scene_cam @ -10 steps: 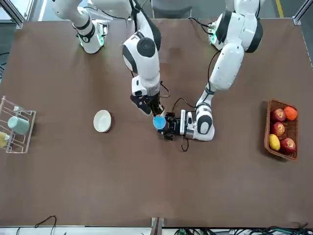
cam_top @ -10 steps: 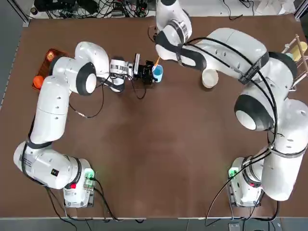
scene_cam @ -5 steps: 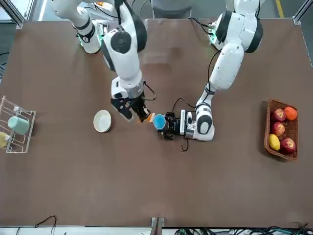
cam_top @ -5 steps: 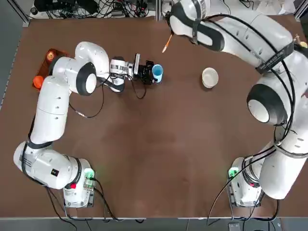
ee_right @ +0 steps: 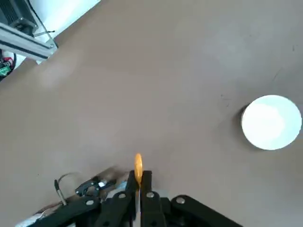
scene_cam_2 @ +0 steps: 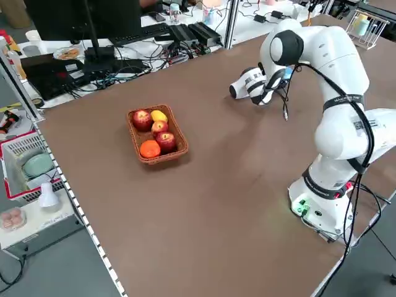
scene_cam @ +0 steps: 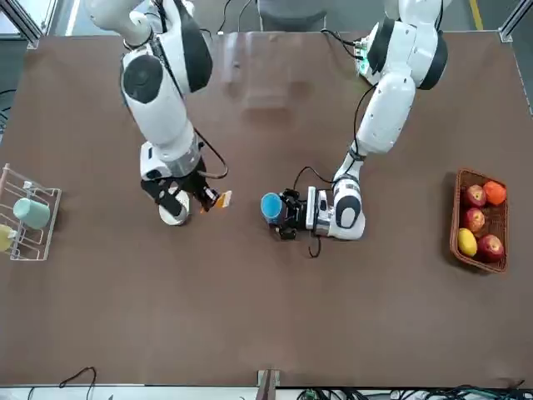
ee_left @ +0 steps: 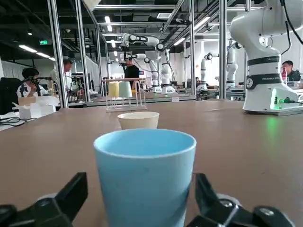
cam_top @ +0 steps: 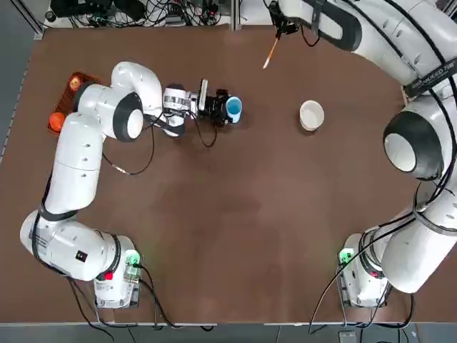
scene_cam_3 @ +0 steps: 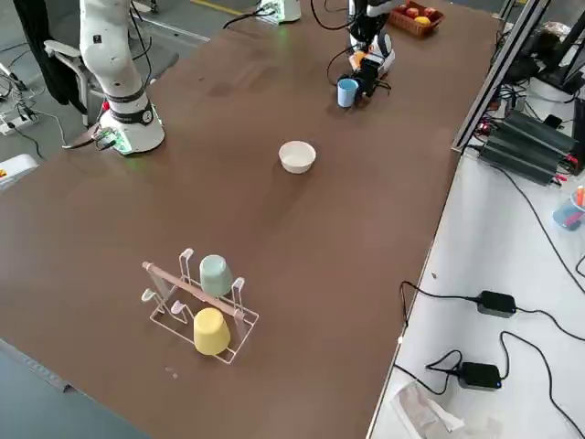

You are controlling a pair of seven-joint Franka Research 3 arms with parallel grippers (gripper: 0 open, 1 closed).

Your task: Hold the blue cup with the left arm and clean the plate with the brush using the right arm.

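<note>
Two white robot arms stand at one brown surface [cam_top: 235, 214], each ending in one tool: the left tool [cam_top: 216, 108] and the right tool [ee_right: 139, 189]. On the surface are one blue cup [cam_top: 233, 108], one white plate [cam_top: 311, 115], one wire rack [scene_cam_3: 196, 306] carrying two cups, a teal-green cup [scene_cam_3: 216, 273] and a yellow cup [scene_cam_3: 211, 332], and one basket [scene_cam_2: 156, 133] holding five pieces of fruit; the right tool holds one orange-handled brush.

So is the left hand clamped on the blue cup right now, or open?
Clamped: in the left wrist view the left hand's fingers are closed around the blue cup.
</note>
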